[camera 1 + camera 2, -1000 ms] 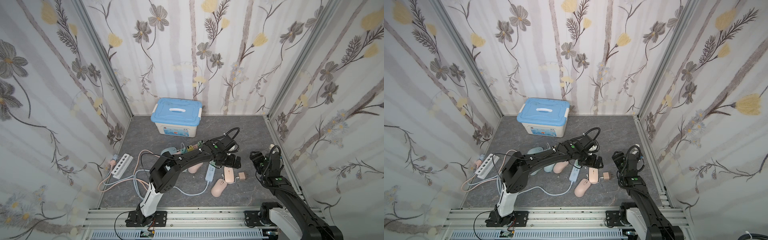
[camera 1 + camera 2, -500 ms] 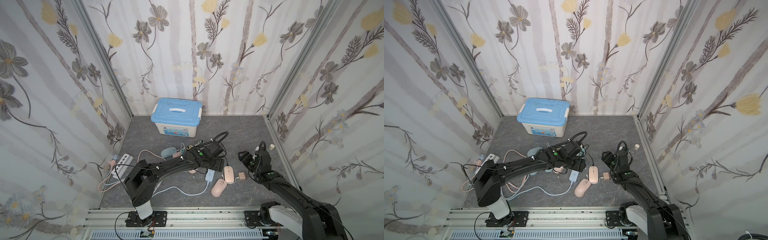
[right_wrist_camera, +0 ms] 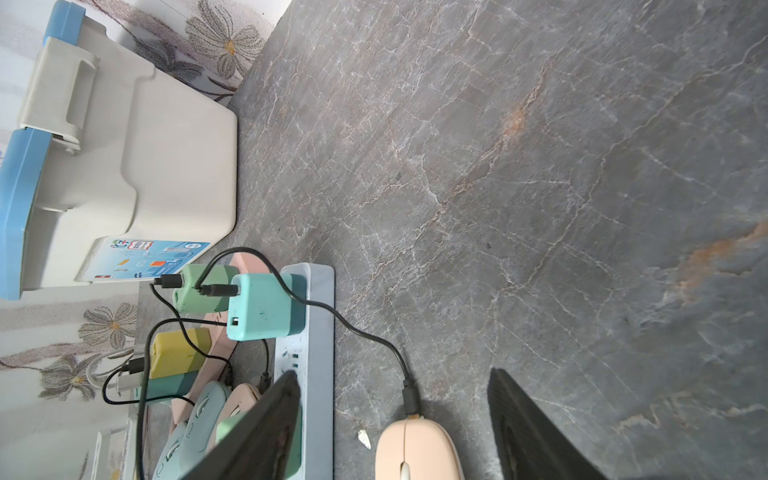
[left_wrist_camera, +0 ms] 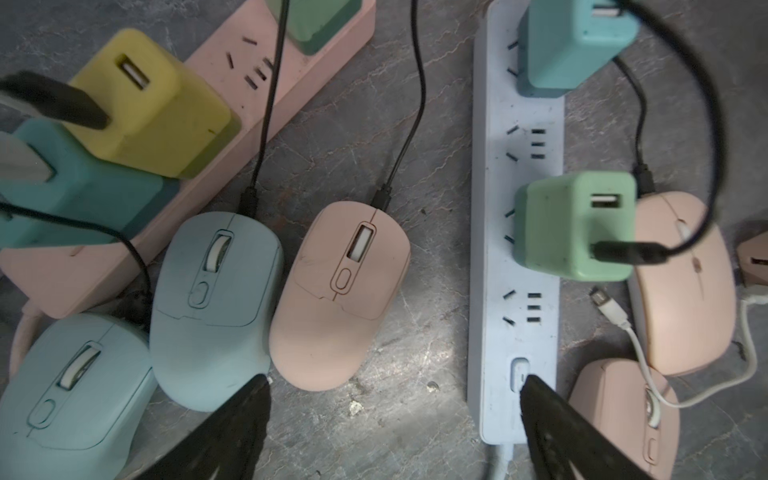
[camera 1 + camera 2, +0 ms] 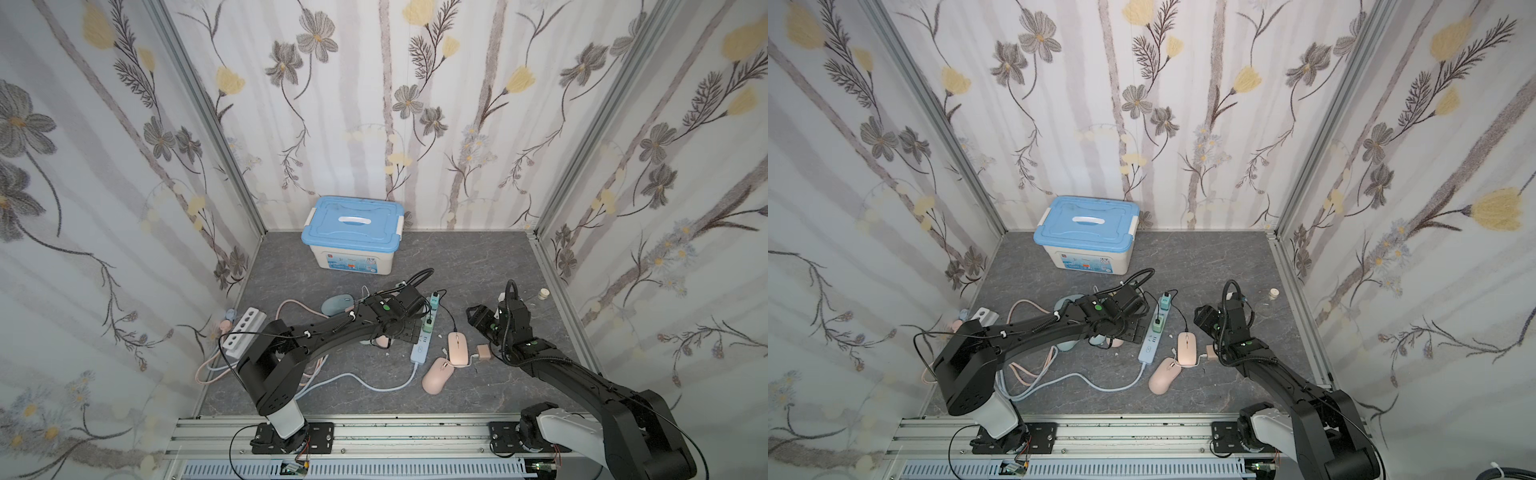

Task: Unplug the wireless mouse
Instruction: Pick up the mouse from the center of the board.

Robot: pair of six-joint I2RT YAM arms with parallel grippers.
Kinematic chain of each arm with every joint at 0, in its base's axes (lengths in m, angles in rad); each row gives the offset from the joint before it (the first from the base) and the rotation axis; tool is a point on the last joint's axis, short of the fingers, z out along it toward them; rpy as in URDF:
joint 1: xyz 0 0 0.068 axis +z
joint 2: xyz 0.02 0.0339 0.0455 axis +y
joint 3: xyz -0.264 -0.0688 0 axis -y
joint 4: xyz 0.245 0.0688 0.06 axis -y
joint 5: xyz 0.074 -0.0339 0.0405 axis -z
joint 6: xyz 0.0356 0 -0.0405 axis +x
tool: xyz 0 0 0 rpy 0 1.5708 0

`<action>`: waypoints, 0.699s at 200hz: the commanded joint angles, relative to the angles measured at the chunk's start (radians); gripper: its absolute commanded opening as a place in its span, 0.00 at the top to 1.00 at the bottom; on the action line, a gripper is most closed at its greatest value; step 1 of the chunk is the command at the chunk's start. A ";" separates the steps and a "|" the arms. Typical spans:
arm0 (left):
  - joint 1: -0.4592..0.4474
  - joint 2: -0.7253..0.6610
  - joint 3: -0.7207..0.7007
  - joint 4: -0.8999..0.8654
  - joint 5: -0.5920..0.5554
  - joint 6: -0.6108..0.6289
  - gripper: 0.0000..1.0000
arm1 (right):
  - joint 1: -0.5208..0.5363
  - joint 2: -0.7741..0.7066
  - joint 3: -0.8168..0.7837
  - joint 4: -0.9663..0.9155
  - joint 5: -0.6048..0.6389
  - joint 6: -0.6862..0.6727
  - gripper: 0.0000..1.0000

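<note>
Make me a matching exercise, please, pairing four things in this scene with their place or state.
Things:
1. box
2. yellow charger
3. white cable
4. left gripper

Place or state:
A. open
B. plugged into the pink strip
C. near the back wall
D. one end loose on the table

Pairs: 1-C, 2-B, 3-D, 4-A

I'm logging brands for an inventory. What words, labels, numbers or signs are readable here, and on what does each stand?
Sticker on the front of the storage box: printed characters and small pictures, too small and blurred to read in any view.
Nothing else shows readable text.
</note>
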 commanded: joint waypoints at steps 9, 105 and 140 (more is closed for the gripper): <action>0.013 0.078 0.077 -0.031 -0.012 0.065 0.05 | 0.002 -0.001 0.005 0.049 0.024 0.001 0.28; 0.024 0.181 0.070 -0.027 -0.027 0.055 0.18 | 0.002 -0.009 -0.002 0.050 0.032 -0.001 0.27; 0.022 0.184 0.030 -0.005 -0.005 0.040 0.20 | 0.000 -0.010 -0.005 0.054 0.030 0.000 0.27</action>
